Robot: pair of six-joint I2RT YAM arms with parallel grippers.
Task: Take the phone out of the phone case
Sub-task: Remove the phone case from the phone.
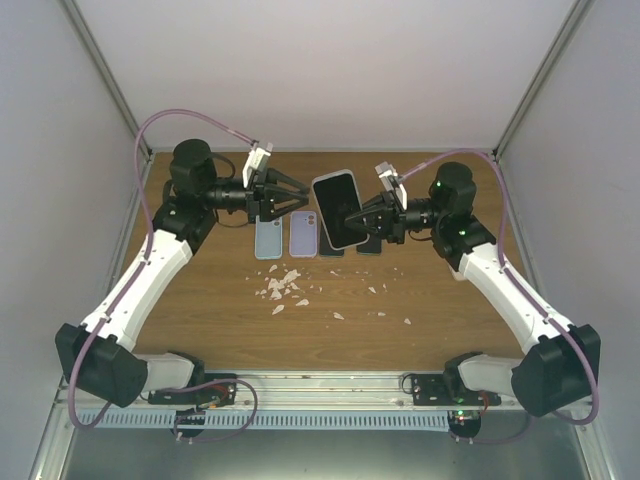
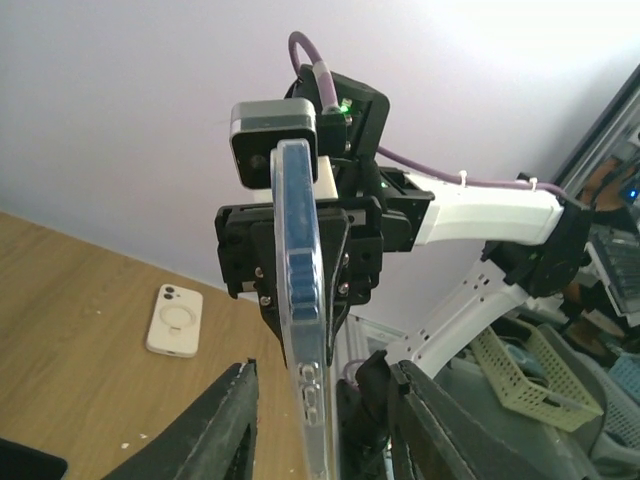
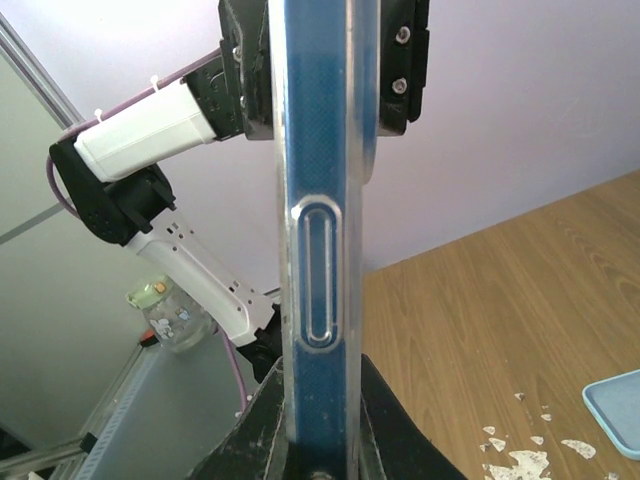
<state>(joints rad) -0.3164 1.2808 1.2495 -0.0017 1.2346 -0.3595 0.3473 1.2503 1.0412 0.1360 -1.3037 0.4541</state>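
Observation:
The phone in its clear case [image 1: 338, 209] is held upright above the table, its dark screen facing the camera. My right gripper [image 1: 368, 216] is shut on its right edge. In the right wrist view the cased phone [image 3: 320, 250] stands edge-on between the two black fingers [image 3: 262, 432]. My left gripper [image 1: 302, 197] is open just left of the phone. In the left wrist view the case's edge [image 2: 305, 340] stands between the spread fingers [image 2: 215, 425], touching neither, and the right gripper [image 2: 300, 240] shows behind it.
Several loose cases lie in a row under the phone: a light blue one [image 1: 268, 238], a purple one [image 1: 302, 235] and dark ones [image 1: 370, 245]. White scraps [image 1: 283, 285] litter the wood in front. A white ring case [image 2: 175, 320] lies on the table.

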